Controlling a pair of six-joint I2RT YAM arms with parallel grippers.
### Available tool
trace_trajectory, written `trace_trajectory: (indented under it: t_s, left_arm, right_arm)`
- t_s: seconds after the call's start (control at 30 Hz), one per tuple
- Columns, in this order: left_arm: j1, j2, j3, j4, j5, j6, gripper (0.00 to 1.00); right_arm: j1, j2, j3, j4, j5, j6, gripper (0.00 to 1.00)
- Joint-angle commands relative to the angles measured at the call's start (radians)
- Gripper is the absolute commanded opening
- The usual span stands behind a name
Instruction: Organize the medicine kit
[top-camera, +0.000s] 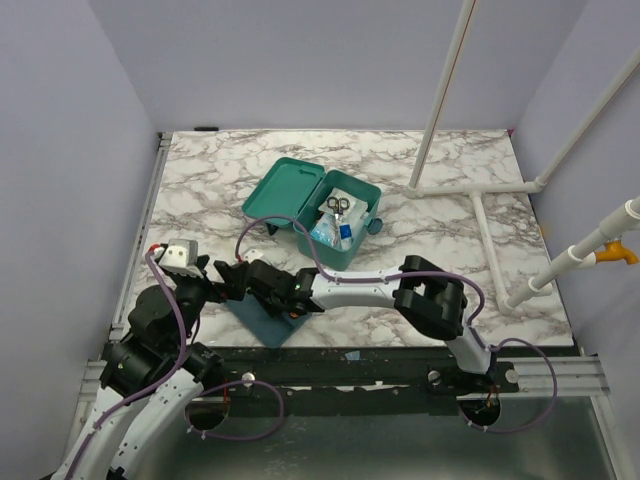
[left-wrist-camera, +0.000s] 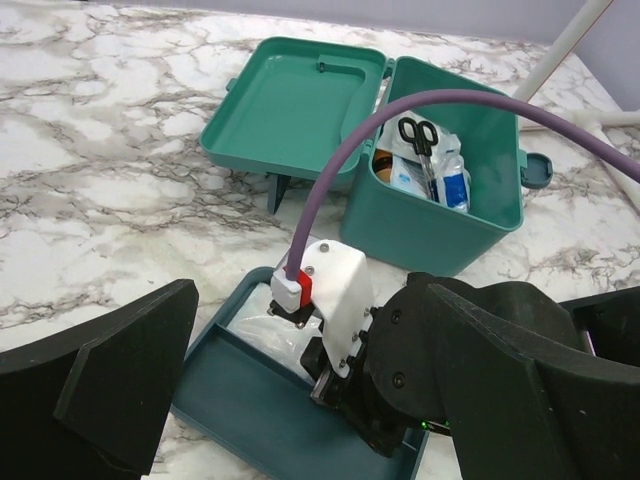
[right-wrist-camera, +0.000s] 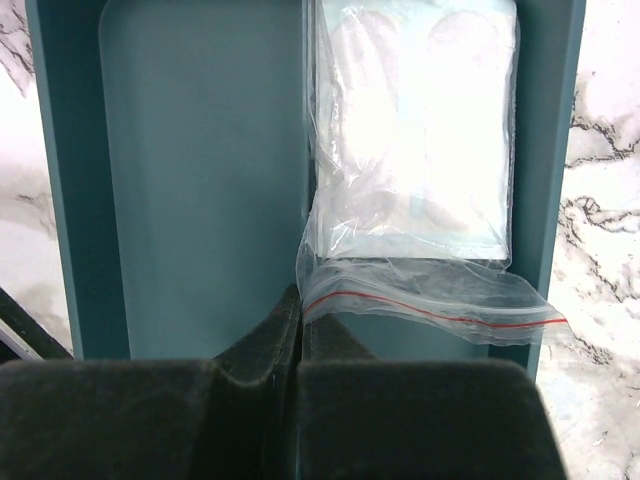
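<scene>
Right wrist | right end effector (right-wrist-camera: 297, 312) closed on bag (right-wrist-camera: 410, 150) corner near medicine kit (left-wrist-camera: 430, 228) | limp, slippery, light: hold zip edge | left end effector (left-wrist-camera: 310, 300) open

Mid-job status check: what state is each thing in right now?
medicine kit: open, lid swung back, scissors inside
tray: out on the table
zip bag: in the tray, corner pinched
right gripper: shut on zip bag
left gripper: open, holding nothing
</scene>
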Motion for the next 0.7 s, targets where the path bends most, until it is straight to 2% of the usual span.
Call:
trace_trajectory:
  t_s: [0.0,0.37,0.67]
  left_arm:
    - [0.004,-0.059,-0.004,0.005,-0.063,-0.006,0.98]
    - [0.004,-0.246,-0.017,0.005,-0.271,-0.028,0.99]
    - [0.004,-0.247,-0.022,0.012,-0.305,-0.022,0.99]
  right_arm:
    - [0.009,-0.074,-0.011,0.006,0.015,0.04,0.01]
    - [0.008,-0.239,-0.025,-0.004,0.009,0.116,0.01]
    - [-0.014,-0.291,0.061,-0.111,0.217,0.183,0.01]
